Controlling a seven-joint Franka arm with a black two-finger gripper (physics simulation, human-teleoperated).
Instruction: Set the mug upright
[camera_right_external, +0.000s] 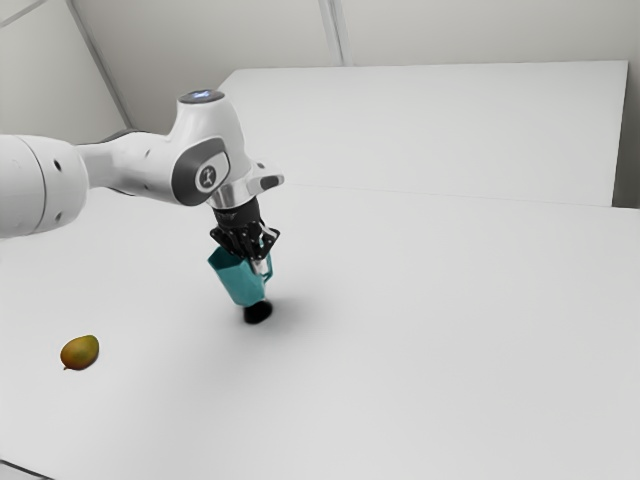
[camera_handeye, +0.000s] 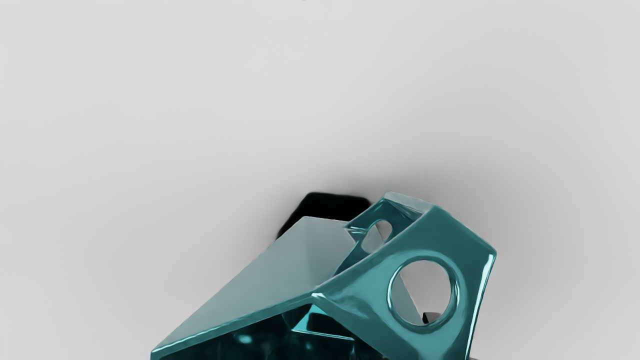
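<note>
The teal mug (camera_right_external: 236, 280) is tilted, not upright, directly under the pincer (camera_right_external: 260, 264), its mouth turned up and toward the exterior view's left and its base pointing down toward the white table (camera_right_external: 420, 330). Its handle (camera_right_external: 270, 267) is on the side toward the exterior view's right, close up against the pincer. How far open the pincer is I cannot tell, nor whether it has hold of the mug, because the mug and the dark linkage cover the place where they meet. A small, very dark shadow (camera_right_external: 258, 312) lies on the table just below the mug's base; whether the lowest edge touches the table or is a little above it I cannot tell. In the wrist view the mug is seen from its mouth side, with angular, flat-faced walls, a shiny dark interior and a broad handle pierced by a large round hole. The outer wall shows a paler grey-teal there, and the dark shadow appears beyond it on the table. The white arm (camera_right_external: 150, 170) reaches in from the exterior view's left and bends down to the pincer. A mango (camera_right_external: 80, 352), yellow-green with a browner side, lies on the table toward the exterior view's left, well apart from the mug.
</note>
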